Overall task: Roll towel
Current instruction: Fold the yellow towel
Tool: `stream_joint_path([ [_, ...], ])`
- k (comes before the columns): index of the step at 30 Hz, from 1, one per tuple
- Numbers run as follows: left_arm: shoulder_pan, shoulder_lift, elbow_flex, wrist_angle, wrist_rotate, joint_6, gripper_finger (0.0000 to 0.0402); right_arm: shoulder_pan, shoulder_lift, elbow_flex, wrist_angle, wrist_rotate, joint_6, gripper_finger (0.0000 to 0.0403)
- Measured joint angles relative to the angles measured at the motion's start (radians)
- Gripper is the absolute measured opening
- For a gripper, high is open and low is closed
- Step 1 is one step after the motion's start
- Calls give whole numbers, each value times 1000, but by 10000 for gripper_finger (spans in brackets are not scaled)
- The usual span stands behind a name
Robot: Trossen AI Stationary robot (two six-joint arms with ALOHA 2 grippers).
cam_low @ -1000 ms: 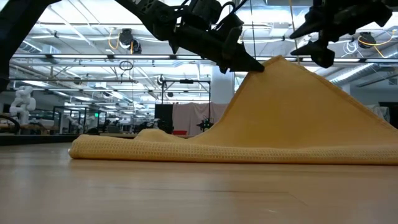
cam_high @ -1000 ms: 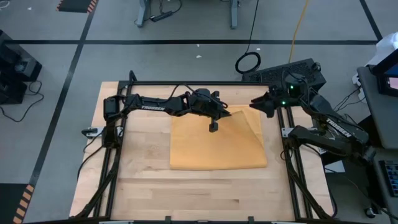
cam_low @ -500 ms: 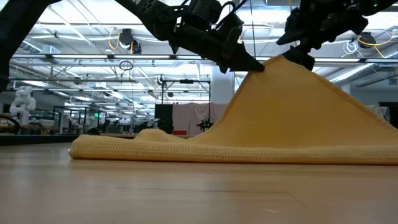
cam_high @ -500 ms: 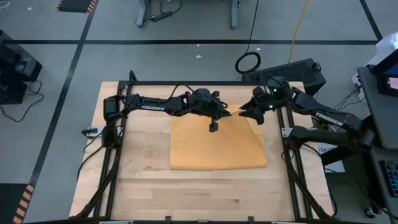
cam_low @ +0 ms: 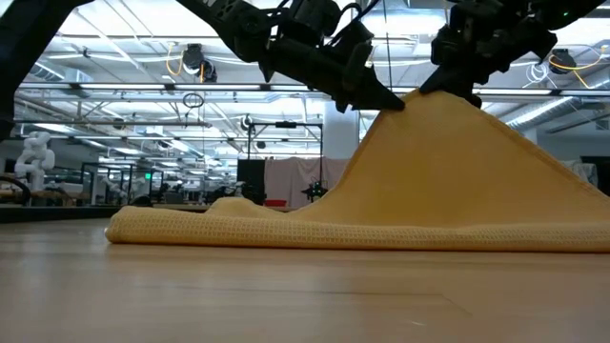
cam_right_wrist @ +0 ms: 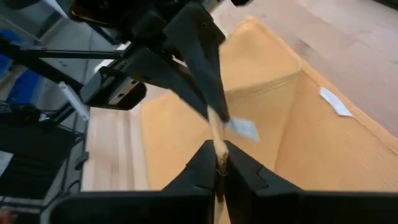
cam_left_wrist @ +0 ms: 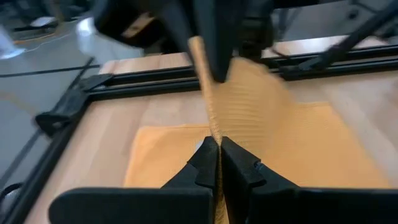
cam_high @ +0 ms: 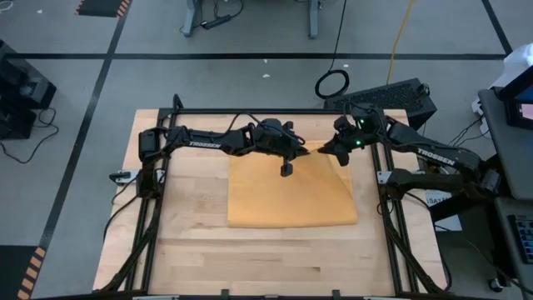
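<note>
Lying on the middle of the wooden table [cam_high: 191, 242], toward its right half, the mustard-yellow towel [cam_high: 291, 196] is seen mostly flat, with its near edge straight and its far right corner drawn up off the surface. From the low view the cloth [cam_low: 457, 181] rises as a taut tent-like slope to a peak, while its remaining length rests as a low ridge along the tabletop. A waffle-like weave is visible on the fabric, and a small white tag [cam_right_wrist: 336, 101] is seen on the lifted part in the right wrist view. The raised edge is pinched by the left gripper [cam_high: 303, 151], whose fingers [cam_left_wrist: 205, 163] are pressed together on a thin fold of cloth; its arm is stretched from the table's left side across the far edge of the towel. The right gripper [cam_high: 326, 151] is closed on the same raised edge just beside the left one, its fingers [cam_right_wrist: 202, 163] pressed together with the fold between them, its arm reaching in from the table's right side.
</note>
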State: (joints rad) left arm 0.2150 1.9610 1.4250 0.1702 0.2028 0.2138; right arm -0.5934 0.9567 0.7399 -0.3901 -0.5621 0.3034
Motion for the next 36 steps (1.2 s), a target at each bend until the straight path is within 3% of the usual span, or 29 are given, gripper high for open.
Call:
stream_joint_path([
  [3,0,-6,0,4,-85,-87,22,0,-12,0,-49,69,22,13],
  [9,37,-88,0,-59,-129,-336,84,0,-33,0,-180,201,12,3],
  [12,54,-143,1,-233,-192,-381,115,-1,-34,0,-219,271,18,4],
  [18,93,-156,-44,-713,-449,-366,140,-2,-33,0,-236,427,17,3],
  [22,150,-143,-136,-776,-394,-366,142,-8,-33,0,-243,483,-8,3],
  [28,222,-144,-218,-718,-299,-363,142,-39,-33,0,-306,508,-38,4],
  [31,235,-145,-260,-632,-281,-340,137,-56,-33,0,-342,555,-37,4],
  [36,239,-147,-269,-635,-276,-344,120,-82,-33,0,-347,587,-39,4],
])
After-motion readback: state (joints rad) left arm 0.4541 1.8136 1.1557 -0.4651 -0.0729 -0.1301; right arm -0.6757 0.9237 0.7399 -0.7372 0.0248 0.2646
